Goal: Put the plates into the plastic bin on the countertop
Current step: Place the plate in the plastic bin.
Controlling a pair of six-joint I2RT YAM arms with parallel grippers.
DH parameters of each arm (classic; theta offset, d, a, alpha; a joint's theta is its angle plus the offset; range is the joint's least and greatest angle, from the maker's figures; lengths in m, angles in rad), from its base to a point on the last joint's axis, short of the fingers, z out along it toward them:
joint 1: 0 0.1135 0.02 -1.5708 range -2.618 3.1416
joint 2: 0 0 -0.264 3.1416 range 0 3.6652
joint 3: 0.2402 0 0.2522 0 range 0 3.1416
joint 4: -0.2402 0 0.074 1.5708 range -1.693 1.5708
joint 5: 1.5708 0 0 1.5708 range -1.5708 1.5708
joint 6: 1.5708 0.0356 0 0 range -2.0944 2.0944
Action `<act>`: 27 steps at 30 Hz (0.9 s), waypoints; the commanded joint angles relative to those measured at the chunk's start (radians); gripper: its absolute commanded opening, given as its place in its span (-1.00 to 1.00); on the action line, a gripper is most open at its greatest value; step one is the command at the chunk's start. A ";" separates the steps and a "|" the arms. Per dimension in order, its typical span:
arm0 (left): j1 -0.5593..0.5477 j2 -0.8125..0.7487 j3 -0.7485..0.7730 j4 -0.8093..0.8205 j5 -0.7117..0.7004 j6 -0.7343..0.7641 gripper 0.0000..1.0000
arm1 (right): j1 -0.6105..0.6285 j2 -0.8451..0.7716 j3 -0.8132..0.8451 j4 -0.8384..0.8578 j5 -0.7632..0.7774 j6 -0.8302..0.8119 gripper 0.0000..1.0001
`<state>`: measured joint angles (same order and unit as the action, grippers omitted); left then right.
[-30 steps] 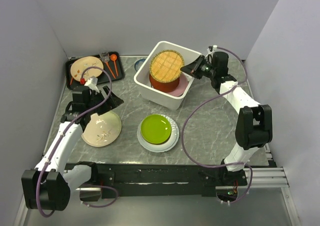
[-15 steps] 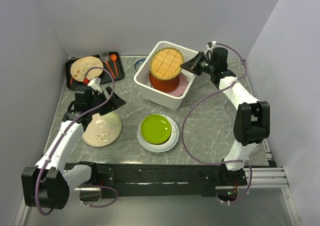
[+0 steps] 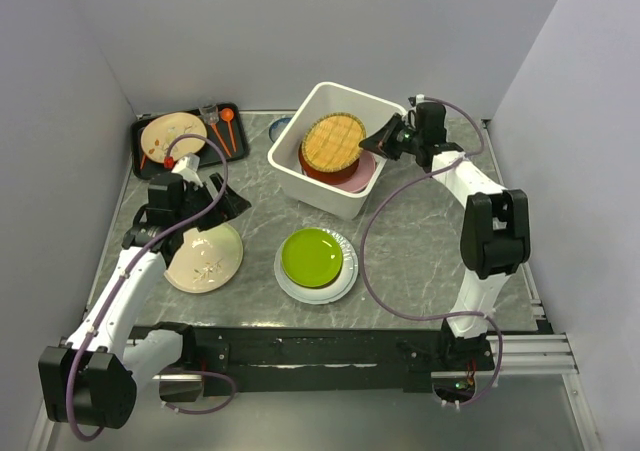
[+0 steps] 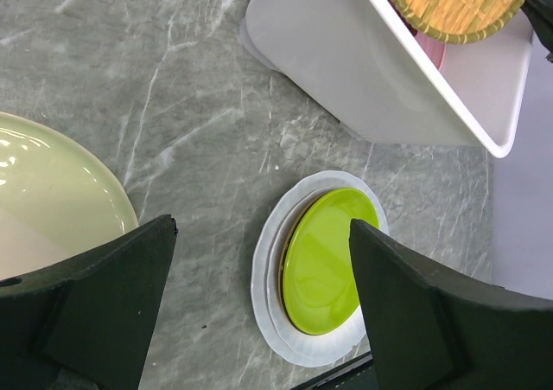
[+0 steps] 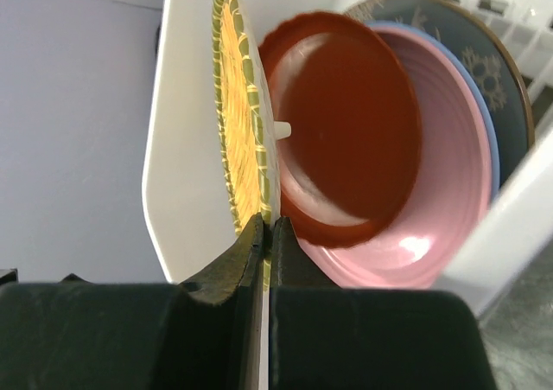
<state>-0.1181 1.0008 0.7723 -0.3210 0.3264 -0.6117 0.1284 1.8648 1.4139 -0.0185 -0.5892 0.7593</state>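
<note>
The white plastic bin (image 3: 300, 185) stands at the back middle of the countertop (image 3: 420, 241). In it lie a red plate (image 5: 346, 131), a pink plate (image 5: 432, 200), a light blue plate's rim (image 5: 490, 139) and a grey reindeer plate (image 5: 484, 53). My right gripper (image 3: 373, 143) (image 5: 270, 226) is shut on the edge of the woven yellow plate (image 3: 334, 139) (image 5: 238, 131), held tilted over the red one inside the bin. A lime green plate (image 3: 311, 256) (image 4: 327, 260) rests on a white plate (image 3: 320, 291) (image 4: 263, 299). My left gripper (image 3: 215, 203) (image 4: 262, 234) hangs open and holds nothing.
A cream plate (image 3: 205, 259) (image 4: 52, 200) with small dark marks lies under my left arm. A black tray (image 3: 150, 159) at the back left holds another cream plate (image 3: 172, 134) and utensils. A small dark-blue-rimmed dish (image 3: 281, 127) peeks out behind the bin.
My right gripper has come down and lowered the woven yellow plate into the bin, tipping it flatter over the red plate. The left arm shifted slightly.
</note>
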 commanded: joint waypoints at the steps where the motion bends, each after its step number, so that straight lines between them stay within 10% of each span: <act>1: -0.006 -0.013 0.009 0.016 -0.007 0.018 0.73 | 0.005 0.022 0.088 0.048 -0.018 -0.009 -1.00; 18: -0.008 0.012 0.007 0.045 0.019 0.015 0.72 | 0.020 0.088 0.166 -0.069 -0.034 -0.072 -0.99; 27: -0.008 -0.008 0.015 0.020 -0.018 0.023 0.72 | 0.033 0.116 0.183 -0.089 -0.035 -0.083 -0.67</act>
<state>-0.1219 1.0176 0.7723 -0.3130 0.3264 -0.6098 0.1513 1.9736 1.5539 -0.1314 -0.5964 0.6861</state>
